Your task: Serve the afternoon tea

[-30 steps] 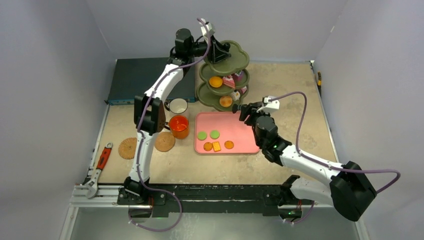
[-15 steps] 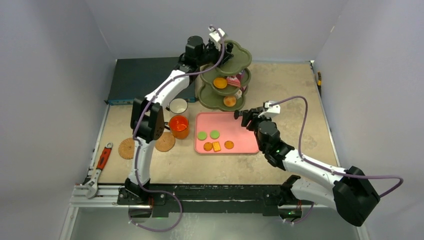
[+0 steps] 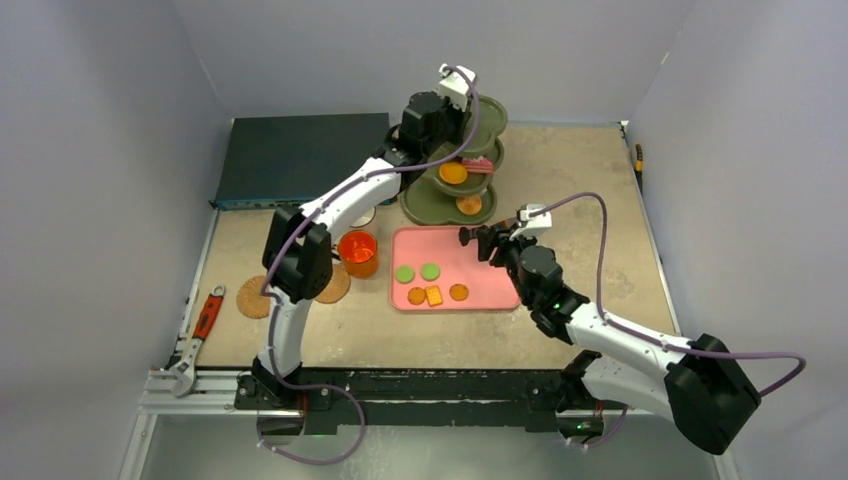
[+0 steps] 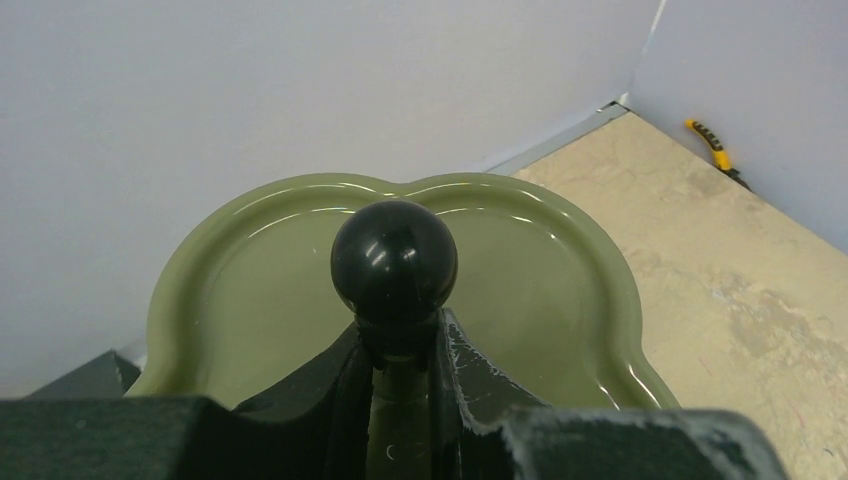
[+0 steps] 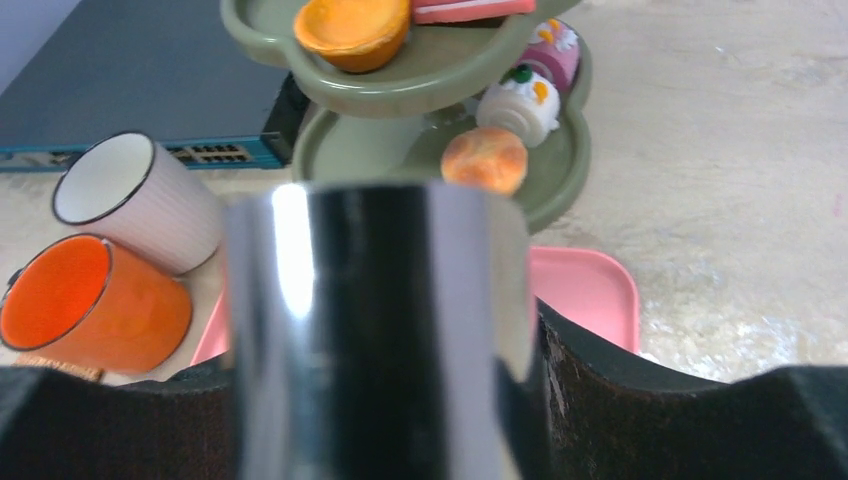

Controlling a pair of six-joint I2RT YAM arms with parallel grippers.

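The olive-green three-tier stand stands at the back of the table. My left gripper is shut on its centre post, just under the black knob. Its top tier is bare; lower tiers hold an orange tart, a pink cake, a white cupcake and a bun. Over the pink tray my right gripper is part open around a shiny metal cylinder. Green biscuits and orange biscuits lie on the tray. The white mug and orange mug stand left of it, near two cork coasters.
A flat dark-blue box lies at the back left. A red wrench sits at the near left edge, and a yellow-black tool by the right wall. Grey walls close in the back and both sides.
My left gripper has shut on the stand's post, and the stand has shifted to the right with it. The right gripper has drifted slightly towards the near edge over the tray.
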